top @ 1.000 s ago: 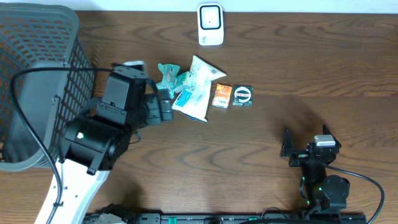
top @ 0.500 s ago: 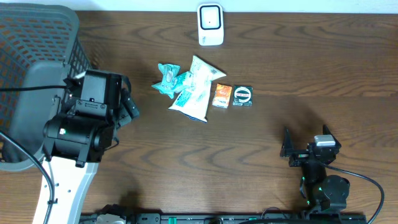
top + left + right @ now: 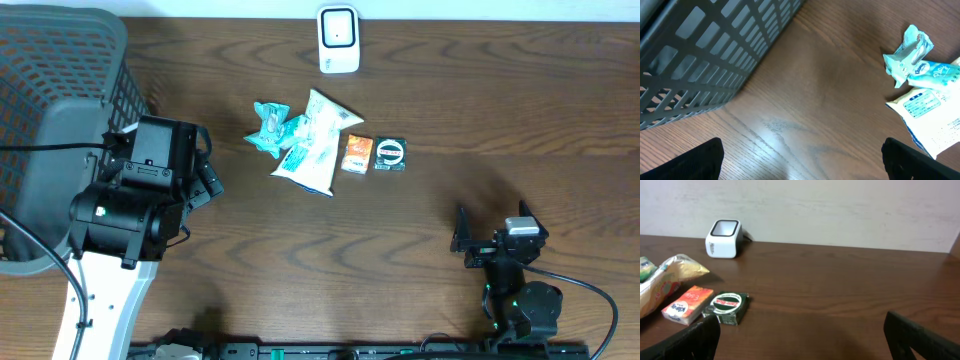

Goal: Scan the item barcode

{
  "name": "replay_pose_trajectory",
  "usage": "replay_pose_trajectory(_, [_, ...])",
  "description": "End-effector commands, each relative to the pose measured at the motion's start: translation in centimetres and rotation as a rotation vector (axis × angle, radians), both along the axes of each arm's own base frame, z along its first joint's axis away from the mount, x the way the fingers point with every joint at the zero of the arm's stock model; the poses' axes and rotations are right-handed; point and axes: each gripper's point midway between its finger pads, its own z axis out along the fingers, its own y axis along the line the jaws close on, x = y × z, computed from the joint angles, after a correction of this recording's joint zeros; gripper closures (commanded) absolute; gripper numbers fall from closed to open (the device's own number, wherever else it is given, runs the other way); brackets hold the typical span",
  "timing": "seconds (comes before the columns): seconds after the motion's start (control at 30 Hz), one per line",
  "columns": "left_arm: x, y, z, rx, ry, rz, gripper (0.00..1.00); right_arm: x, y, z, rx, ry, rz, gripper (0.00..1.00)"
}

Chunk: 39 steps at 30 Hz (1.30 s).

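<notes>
You see the white pouch [image 3: 318,148], blue-printed, near the middle of the tabletop [image 3: 480,100], teal packet [image 3: 268,127] touching it. Left gripper [image 3: 802,165] and right gripper [image 3: 800,342] are open, empty.

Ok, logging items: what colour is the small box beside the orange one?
The small box is dark green with a round logo, clearest in the right wrist view.

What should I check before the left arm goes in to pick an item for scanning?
1. Left gripper jaws open, nothing held: ok.
2. Right gripper jaws open, nothing held: ok.
3. Scanner upright, nothing in front of it: ok.
4. Teal packet, white bag, orange box, dark box on the table, unheld: ok.
5. A barcode facing up: cannot tell.
6. Left gripper clear of the basket: ok.
</notes>
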Motion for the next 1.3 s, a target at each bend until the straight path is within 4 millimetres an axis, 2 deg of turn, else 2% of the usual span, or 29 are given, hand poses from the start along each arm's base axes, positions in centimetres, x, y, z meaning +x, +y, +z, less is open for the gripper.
replay_pose_trajectory(0.0, [-0.1, 0.6, 0.2, 0.022, -0.005, 0.021, 0.0, 0.0, 0.0, 0.0, 0.01, 0.001, -0.004, 0.01])
replay_pose_trajectory(0.17, [-0.1, 0.6, 0.2, 0.022, -0.005, 0.021, 0.0, 0.0, 0.0, 0.0, 0.014, -0.001, -0.003, 0.01])
replay_pose_trajectory(0.23, [-0.1, 0.6, 0.2, 0.022, -0.005, 0.021, 0.0, -0.1, 0.7, 0.1, 0.109, 0.003, 0.03, 0.01])
replay_pose_trajectory(0.3, [-0.1, 0.6, 0.2, 0.022, -0.005, 0.021, 0.0, -0.4, 2.9, 0.4, 0.309, 0.021, 0.144, 0.01])
replay_pose_trajectory(0.37, [-0.1, 0.6, 0.2, 0.022, -0.005, 0.021, 0.0, -1.6, 6.6, 1.0, 0.627, 0.113, 0.347, 0.01])
replay_pose_trajectory(0.43, [-0.1, 0.6, 0.2, 0.022, -0.005, 0.021, 0.0, -2.7, 8.5, 0.8, 0.795, 0.216, 0.443, 0.01])
replay_pose_trajectory(0.63, [-0.1, 0.6, 0.2, 0.022, -0.005, 0.021, 0.0, -2.3, 7.9, 2.5, 1.107, 0.23, 0.398, 0.01])
replay_pose_trajectory(0.7, [-0.1, 0.6, 0.2, 0.022, -0.005, 0.021, 0.0, -2.2, 7.4, 4.7, 1.23, 0.171, 0.411, 0.01])
replay_pose_trajectory(0.73, [-0.1, 0.6, 0.2, 0.022, -0.005, 0.021, 0.0, -2.2, 7.2, 5.6, 1.248, 0.138, 0.42, 0.01])
replay_pose_trajectory(0.8, [-0.1, 0.6, 0.2, 0.022, -0.005, 0.021, 0.0, -2.6, 6.5, 8.9, 1.255, -0.004, 0.475, 0.01])
replay_pose_trajectory(0.83, [-0.1, 0.6, 0.2, 0.022, -0.005, 0.021, 0.0, -3.3, 5.7, 11.7, 1.242, -0.145, 0.509, 0.01])
replay_pose_trajectory(0.9, [-0.1, 0.6, 0.2, 0.022, -0.005, 0.021, 0.0, -4.4, 4.1, 14.7, 1.241, -0.322, 0.52, 0.01])
replay_pose_trajectory(1.0, [-0.1, 0.6, 0.2, 0.022, -0.005, 0.021, 0.0, -5.4, 1.7, 17.7, 1.255, -0.504, 0.465, 0.01])
replay_pose_trajectory(1.03, [-0.1, 0.6, 0.2, 0.022, -0.005, 0.021, 0.0, -5.6, 1.6, 18.4, 1.21, -0.53, 0.449, 0.01])
replay_pose_trajectory(1.13, [-0.1, 0.6, 0.2, 0.022, -0.005, 0.021, 0.0, -5.3, 2.1, 20.3, 1.026, -0.545, 0.421, 0.01])
replay_pose_trajectory(1.27, [-0.1, 0.6, 0.2, 0.022, -0.005, 0.021, 0.0, -2.8, 5.1, 22.5, 0.715, -0.438, 0.465, 0.01])
